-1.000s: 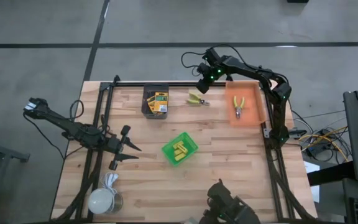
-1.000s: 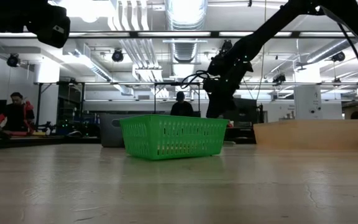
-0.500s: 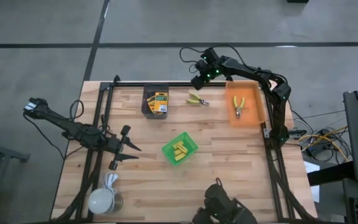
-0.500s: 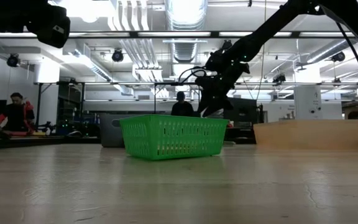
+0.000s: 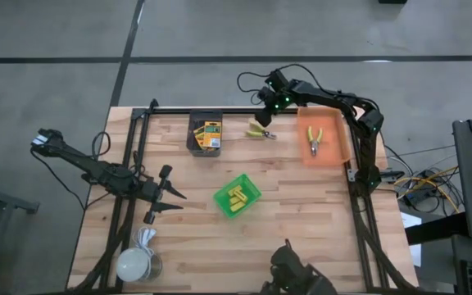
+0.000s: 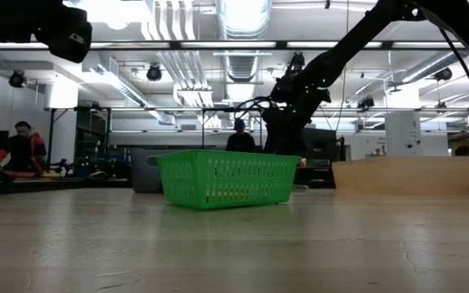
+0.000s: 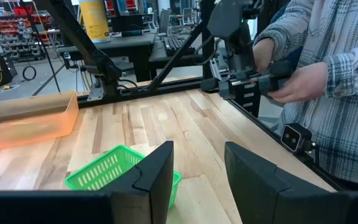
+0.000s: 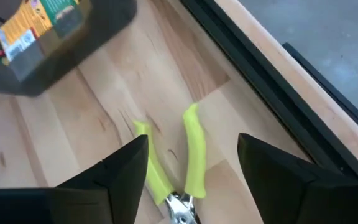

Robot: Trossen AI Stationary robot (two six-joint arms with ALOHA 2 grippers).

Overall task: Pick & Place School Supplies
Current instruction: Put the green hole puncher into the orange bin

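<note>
While my right gripper (image 5: 264, 117) hangs above the far edge of the table, its two fingers stand spread wide with nothing between them, directly over the yellow-handled pliers (image 8: 178, 171). These pliers lie flat on the bare wood, handles splayed, between the grey bin (image 5: 204, 133) to the left and the orange bin (image 5: 326, 139) to the right. A second pair of pliers (image 5: 315, 139) lies inside the orange bin. The crayon boxes (image 5: 211, 134) sit in the grey bin, and the yellow blocks (image 5: 236, 197) fill the green bin (image 5: 237, 196) near the table's centre.

My left gripper (image 5: 161, 197) waits high at the left side of the table, fingers parted and empty.

The work surface is a butcher-block table (image 5: 301, 229) of pale wood strips inside a black frame. A white round object (image 5: 134, 264) rests at the near left corner.

Beyond the table, the low view shows an open workshop with ceiling ducts (image 6: 238, 32) and strip lighting. A person (image 6: 21, 148) sits at far left; another stands behind the green bin. In the left wrist view, a person in a plaid sleeve (image 7: 328, 68) holds a black fixture at the table's edge.
</note>
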